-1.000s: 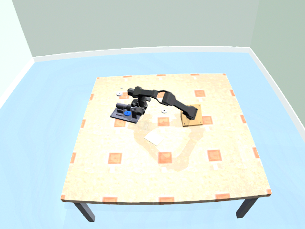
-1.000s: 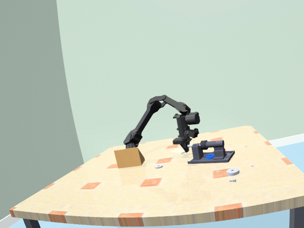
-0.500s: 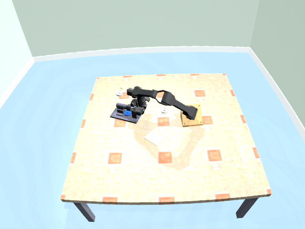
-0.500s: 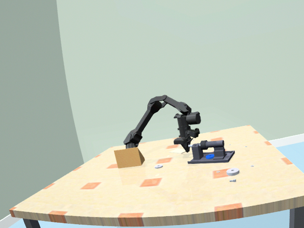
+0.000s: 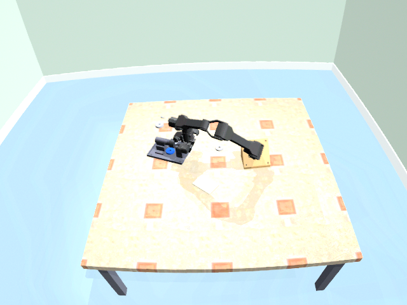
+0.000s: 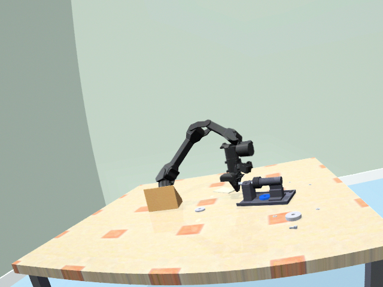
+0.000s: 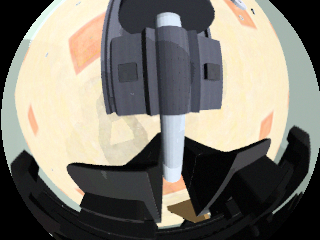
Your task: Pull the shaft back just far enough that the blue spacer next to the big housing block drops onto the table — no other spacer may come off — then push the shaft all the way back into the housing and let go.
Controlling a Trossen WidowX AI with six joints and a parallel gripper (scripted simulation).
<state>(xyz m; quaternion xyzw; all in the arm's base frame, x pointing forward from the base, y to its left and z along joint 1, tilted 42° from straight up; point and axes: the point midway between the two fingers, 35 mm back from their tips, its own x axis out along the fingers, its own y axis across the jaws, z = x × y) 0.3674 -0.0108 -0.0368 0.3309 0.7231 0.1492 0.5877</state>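
The gripper [image 6: 237, 189] [image 7: 166, 135] grips the shaft [image 6: 241, 183] [image 7: 173, 142]; any lettering seems unreadable.

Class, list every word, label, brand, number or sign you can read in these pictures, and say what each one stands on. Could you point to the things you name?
None can be read: no lettering shows on the arm, the fixture's base plate [image 5: 156, 155] [image 6: 263, 204] or the wooden block [image 5: 256, 162] [image 6: 162, 199].

From high up I look steeply down on the whole table [image 5: 187, 236] [image 6: 148, 247] — my exterior view sits lower, looking across it; my wrist view hangs close over the shaft [image 7: 173, 142], housing towards twelve o'clock.
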